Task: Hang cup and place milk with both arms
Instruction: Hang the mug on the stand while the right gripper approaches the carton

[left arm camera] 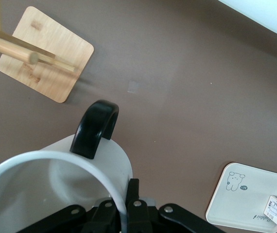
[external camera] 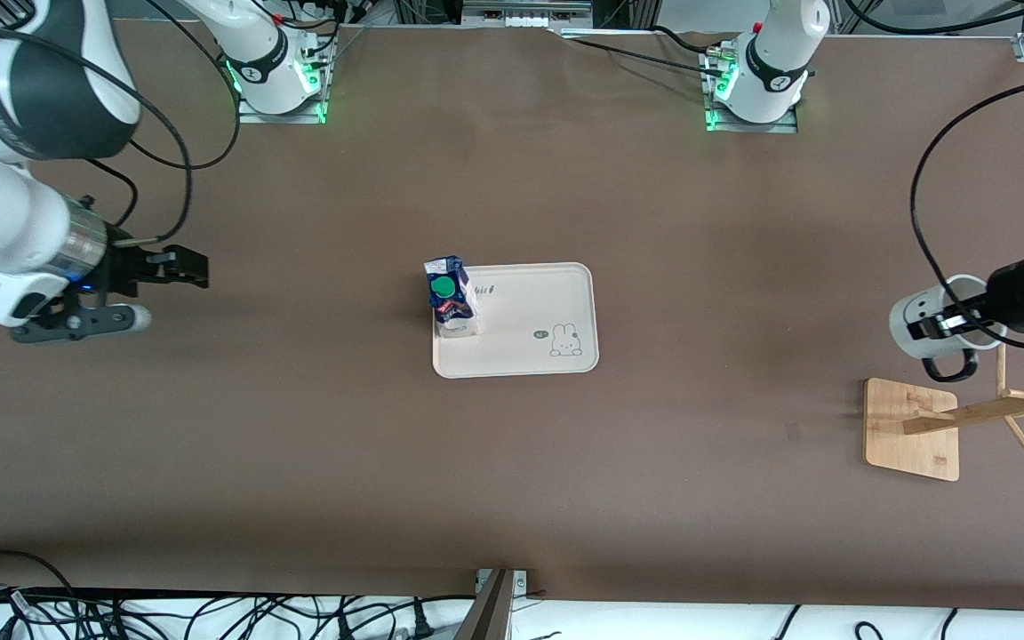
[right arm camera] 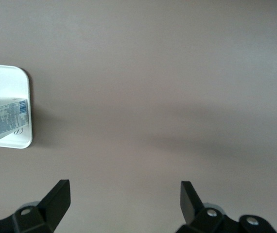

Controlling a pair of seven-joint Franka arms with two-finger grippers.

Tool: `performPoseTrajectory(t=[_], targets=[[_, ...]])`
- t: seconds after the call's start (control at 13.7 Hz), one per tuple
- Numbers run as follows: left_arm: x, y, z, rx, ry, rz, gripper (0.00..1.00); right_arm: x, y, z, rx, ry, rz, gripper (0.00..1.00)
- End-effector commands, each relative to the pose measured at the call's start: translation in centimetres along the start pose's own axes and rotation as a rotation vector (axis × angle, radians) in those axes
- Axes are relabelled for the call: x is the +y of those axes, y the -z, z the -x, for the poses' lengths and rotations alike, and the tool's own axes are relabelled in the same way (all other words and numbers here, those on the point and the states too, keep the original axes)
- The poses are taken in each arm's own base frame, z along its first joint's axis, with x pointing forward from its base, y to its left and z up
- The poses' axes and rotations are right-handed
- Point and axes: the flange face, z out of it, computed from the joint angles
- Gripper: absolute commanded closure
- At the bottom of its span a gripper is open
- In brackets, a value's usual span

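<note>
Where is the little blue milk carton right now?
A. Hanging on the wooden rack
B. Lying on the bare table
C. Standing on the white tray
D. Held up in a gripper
C: the milk carton stands on the white tray, at its corner toward the right arm's end of the table, with no gripper touching it.

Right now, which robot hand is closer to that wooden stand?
The left one. The left gripper is shut on the cup just above the wooden rack. The right gripper hangs open at the right arm's end of the table.
</note>
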Motion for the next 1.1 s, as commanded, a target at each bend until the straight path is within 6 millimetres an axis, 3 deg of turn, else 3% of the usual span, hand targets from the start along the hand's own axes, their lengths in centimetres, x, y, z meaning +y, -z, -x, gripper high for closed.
performPoseTrajectory(t=[0.0,0.07,0.29,0.44,0.59,0.73,0.88,1.03], targets=[[-0.6,0.5,-0.8,-0.008,-0.011,0.027,1.00,-3.4,-1.1,-0.6,-0.016,0.044,-0.007,0.00],[-0.9,0.1,-1.1,-0.014,-0.005,0.032,1.00,-4.1,-1.6,-0.8,-0.024,0.052,-0.009,0.00],[-1.5,-0.1,-3.0,0.003,-0.056,0.041,1.00,-9.2,-2.6,-1.0,-0.020,0.109,-0.074,0.00],[-1.0,0.6,-3.5,0.017,-0.069,0.043,1.00,-10.2,-3.1,-1.6,-0.001,0.087,-0.165,0.00],[-2.2,0.6,-3.9,0.015,-0.068,0.044,1.00,-12.0,-3.5,-2.1,0.023,0.048,-0.167,0.00],[-2.3,0.2,-4.0,0.013,-0.070,0.044,1.00,-12.4,-4.7,-3.1,0.038,-0.060,-0.171,0.00],[-4.0,0.0,-4.6,0.008,-0.067,0.045,1.00,-13.2,-6.0,-3.8,0.043,-0.070,-0.171,0.00],[-6.8,0.1,-5.2,0.004,-0.039,0.071,1.00,-16.6,-6.6,-3.4,0.053,-0.016,-0.156,0.00]])
